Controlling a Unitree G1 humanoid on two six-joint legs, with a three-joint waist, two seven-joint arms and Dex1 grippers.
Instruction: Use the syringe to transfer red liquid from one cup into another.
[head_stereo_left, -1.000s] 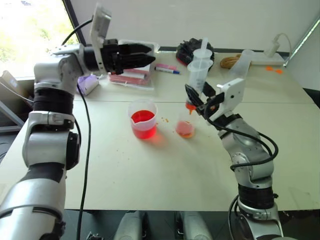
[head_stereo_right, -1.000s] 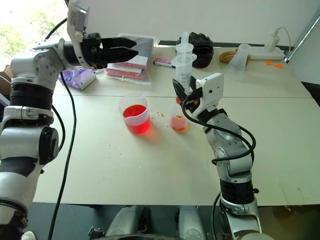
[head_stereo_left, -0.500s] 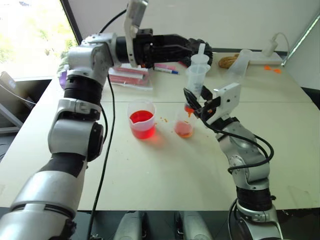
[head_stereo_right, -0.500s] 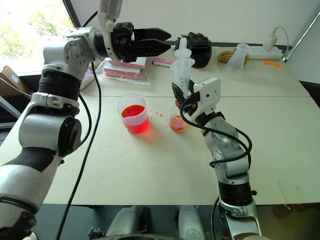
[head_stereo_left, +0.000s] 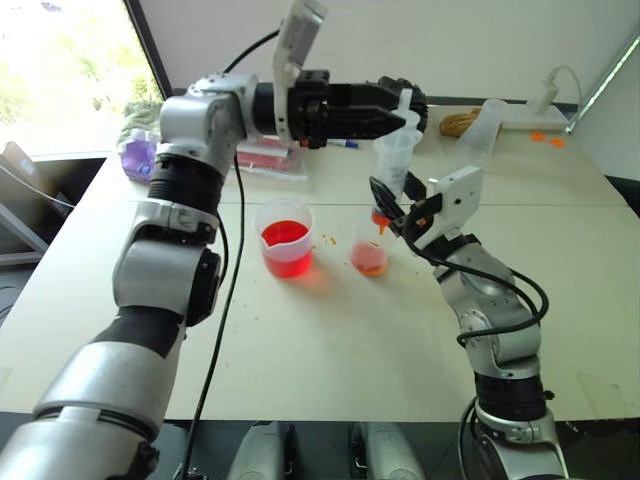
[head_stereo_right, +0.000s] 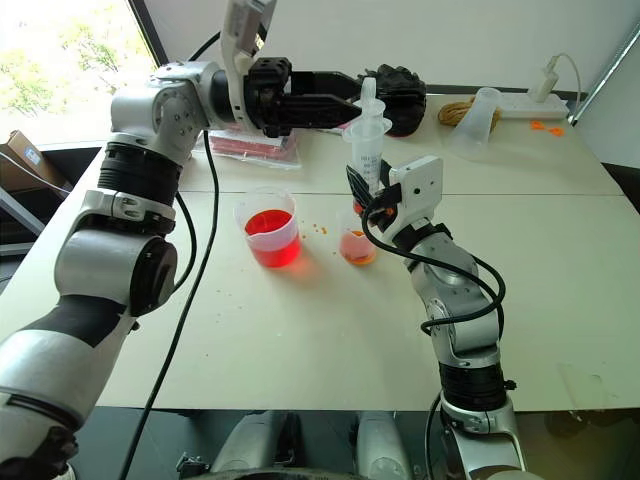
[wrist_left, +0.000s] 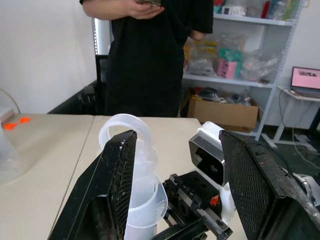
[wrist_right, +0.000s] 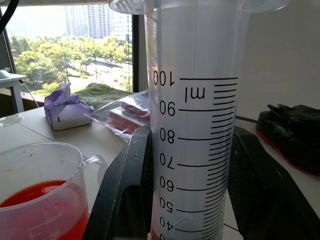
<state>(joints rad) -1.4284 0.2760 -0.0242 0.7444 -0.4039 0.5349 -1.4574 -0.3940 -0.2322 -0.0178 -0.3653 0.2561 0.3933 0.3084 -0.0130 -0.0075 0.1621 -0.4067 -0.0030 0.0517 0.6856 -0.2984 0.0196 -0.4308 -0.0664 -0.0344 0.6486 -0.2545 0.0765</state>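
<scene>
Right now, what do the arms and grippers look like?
Both arms are silver-grey segments with black joint bands and loose black cables. Left gripper and right gripper: black jaws, mesh-textured inner faces, each wrist bearing a white camera box.

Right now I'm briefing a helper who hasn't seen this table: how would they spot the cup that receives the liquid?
On the pale table, find the two clear cups near the middle. The receiving cup stands directly under the orange tip of the syringe held upright by the right gripper. It is smaller, lipless and only pale pink-orange at its base, unlike the wider lipped beaker of deep red liquid.
</scene>
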